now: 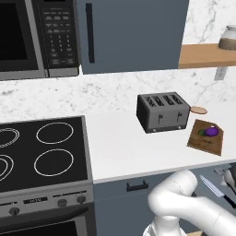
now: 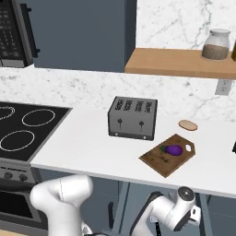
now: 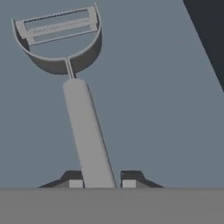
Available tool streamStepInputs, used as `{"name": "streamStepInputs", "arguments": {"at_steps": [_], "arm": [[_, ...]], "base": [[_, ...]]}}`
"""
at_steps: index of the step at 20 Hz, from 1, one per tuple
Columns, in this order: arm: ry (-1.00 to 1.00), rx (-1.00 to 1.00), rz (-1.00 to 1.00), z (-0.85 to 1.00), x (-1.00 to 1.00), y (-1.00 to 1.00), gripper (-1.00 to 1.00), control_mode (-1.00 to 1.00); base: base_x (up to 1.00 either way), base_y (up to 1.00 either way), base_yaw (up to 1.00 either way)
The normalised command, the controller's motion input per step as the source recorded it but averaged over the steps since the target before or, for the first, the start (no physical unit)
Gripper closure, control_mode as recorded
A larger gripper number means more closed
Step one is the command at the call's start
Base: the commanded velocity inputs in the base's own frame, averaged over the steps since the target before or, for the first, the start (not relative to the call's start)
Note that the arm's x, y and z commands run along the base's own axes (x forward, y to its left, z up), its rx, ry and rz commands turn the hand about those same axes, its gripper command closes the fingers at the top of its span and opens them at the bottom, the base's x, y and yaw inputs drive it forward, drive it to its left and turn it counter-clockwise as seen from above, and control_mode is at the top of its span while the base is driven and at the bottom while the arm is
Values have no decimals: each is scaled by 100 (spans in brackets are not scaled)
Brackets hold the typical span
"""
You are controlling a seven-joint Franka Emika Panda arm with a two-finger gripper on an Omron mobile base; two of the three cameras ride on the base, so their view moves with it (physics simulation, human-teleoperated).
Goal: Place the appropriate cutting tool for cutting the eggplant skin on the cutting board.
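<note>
in the hand view a light-grey peeler (image 3: 85, 127) runs up from between the two dark fingers (image 3: 75, 183), its handle pinched between them and its wide y-shaped head with the slotted blade at the top, seen against a flat blue-grey surface. the fingers are clenched on the handle. the white arm (image 2: 175, 213) bends low in front of the blue-grey cabinet fronts, below the table edge. up on the white table (image 2: 83, 143) the dark-brown cutting board (image 2: 161, 159) lies to the right of the grey toaster (image 2: 132, 118), with the small purple eggplant (image 2: 174, 150) resting on it. a small round tan disc (image 2: 187, 125) lies just behind the board. a black stove (image 1: 41, 150) sits to the left.
</note>
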Motion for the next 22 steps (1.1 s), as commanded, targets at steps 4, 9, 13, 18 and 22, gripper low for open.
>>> {"name": "streamStepInputs", "arguments": {"at_steps": [4, 9, 13, 18, 22], "arm": [[-5, 0, 0, -24, -55, 10, 100, -100], [-3, 0, 0, 19, -56, 33, 100, -100], [-1, 0, 0, 65, -78, 31, 100, -100], [-2, 0, 0, 100, -36, 5, 100, -100], [0, 1, 0, 100, -42, 0, 100, -100]], "base": [[0, 0, 0], [0, 0, 0], [0, 0, 0], [0, 0, 0], [0, 0, 0]]}}
